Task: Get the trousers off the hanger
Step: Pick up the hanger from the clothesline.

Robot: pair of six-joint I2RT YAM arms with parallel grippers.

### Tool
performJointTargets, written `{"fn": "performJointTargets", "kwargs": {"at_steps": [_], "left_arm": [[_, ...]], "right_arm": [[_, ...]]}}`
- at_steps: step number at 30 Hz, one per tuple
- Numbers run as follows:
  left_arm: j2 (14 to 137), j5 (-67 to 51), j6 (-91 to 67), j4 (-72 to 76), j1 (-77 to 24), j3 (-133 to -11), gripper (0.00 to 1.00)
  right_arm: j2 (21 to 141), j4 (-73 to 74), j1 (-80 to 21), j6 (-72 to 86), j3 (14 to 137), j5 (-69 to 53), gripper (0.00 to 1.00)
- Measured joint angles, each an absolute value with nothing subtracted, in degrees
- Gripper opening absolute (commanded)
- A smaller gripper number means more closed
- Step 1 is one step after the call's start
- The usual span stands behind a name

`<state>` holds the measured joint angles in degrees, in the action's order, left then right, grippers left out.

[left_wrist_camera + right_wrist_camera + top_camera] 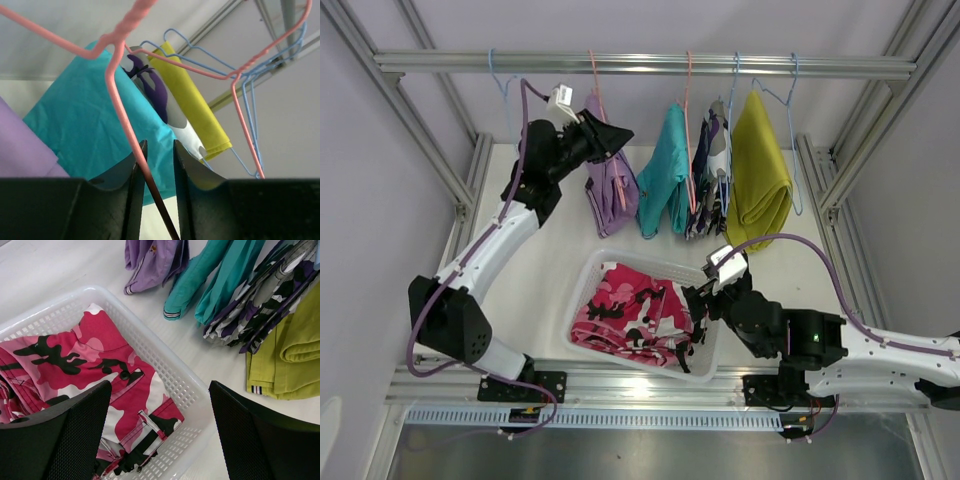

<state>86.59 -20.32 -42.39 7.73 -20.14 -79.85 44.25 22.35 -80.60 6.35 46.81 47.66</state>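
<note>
On the rail (pixel 650 64), lilac trousers (pixel 611 185) and three other pairs (pixel 665 180) are hung. A pink hanger (pixel 120 100) is straddled, unclamped, by the left gripper (pixel 159 145). Pink trousers (pixel 100 355) are held in the basket (pixel 165 352), under the released, empty right gripper (pixel 160 390).

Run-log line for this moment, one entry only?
left gripper: jaws narrowly apart around pink hanger | lilac trousers: on that hanger | right gripper: open over basket | pink camouflage trousers: in basket
</note>
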Motion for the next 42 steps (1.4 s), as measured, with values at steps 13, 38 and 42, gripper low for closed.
{"fn": "performJointTargets", "kwargs": {"at_steps": [13, 38, 42], "left_arm": [[84.18, -21.39, -55.4, 28.18, -18.81, -67.22, 0.0], [71.37, -24.43, -48.29, 3.01, -19.38, -79.09, 0.01], [68.93, -23.05, -45.95, -1.93, -19.51, -79.96, 0.01]], "right_arm": [[44.29, 22.2, -80.25, 5.96, 46.74, 47.62, 0.85], [42.85, 22.33, -80.93, 6.04, 46.72, 47.57, 0.85], [40.99, 22.37, -81.41, 6.35, 46.72, 47.57, 0.85]]}}
